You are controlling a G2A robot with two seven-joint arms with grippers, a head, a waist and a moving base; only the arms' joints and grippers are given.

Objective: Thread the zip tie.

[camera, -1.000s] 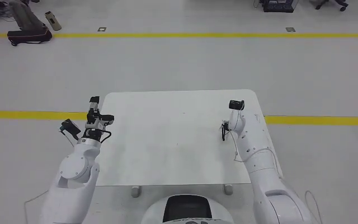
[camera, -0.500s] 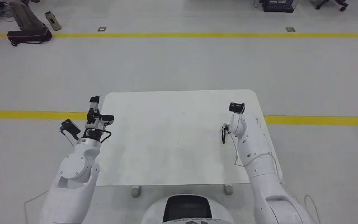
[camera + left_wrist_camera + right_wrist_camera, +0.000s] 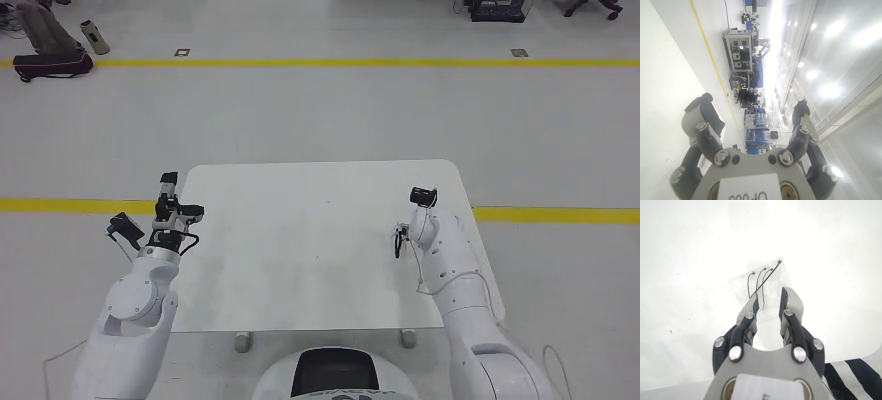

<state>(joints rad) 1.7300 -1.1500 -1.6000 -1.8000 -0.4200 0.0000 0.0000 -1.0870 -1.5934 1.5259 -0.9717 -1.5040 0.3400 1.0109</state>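
Observation:
Several black zip ties lie on a clear plastic sheet on the white table. My right gripper hangs partly closed just above the near end of the sheet, nothing between its fingers; one finger covers the tail of a tie. From above, the right gripper is over the table's right part. My left gripper is open and empty, pointing out into the room. It stands at the table's left edge, far from the ties.
The table's near edge and rounded corner lie close behind the right gripper. Black straps hang below that edge. White floor with yellow lines surrounds the table.
The right arm has come down slightly. The left arm has kept still.

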